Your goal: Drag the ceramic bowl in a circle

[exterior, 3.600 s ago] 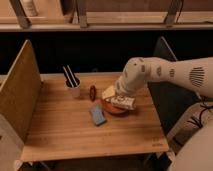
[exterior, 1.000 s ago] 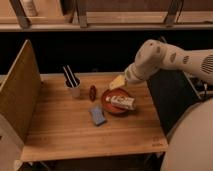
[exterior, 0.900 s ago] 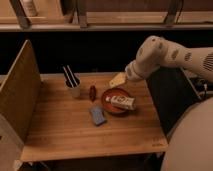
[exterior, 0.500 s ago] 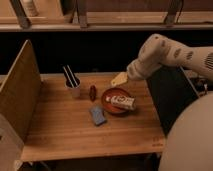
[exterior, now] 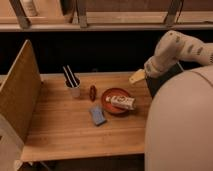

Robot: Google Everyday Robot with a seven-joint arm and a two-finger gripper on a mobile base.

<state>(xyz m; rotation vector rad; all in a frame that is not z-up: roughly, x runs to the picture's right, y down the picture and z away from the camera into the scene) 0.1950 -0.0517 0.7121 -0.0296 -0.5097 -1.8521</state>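
Note:
The ceramic bowl (exterior: 113,96) is shallow, round and reddish-brown. It sits on the wooden table (exterior: 60,130) right of centre. A white packet (exterior: 123,102) lies across it. My gripper (exterior: 137,76) has a cream-coloured tip and hangs above the table's back right part. It is up and to the right of the bowl and apart from it. The white arm (exterior: 172,49) reaches in from the right.
A white cup with black sticks (exterior: 73,87) stands left of the bowl. A small dark red-brown upright object (exterior: 93,92) stands between them. A blue item (exterior: 98,115) lies in front of the bowl. A tall wooden divider (exterior: 17,95) bounds the table's left side.
The gripper was down at the bowl 3.6 s ago and has since lifted off, moving up and right. Over the last second it has moved further right. The bowl stays put.

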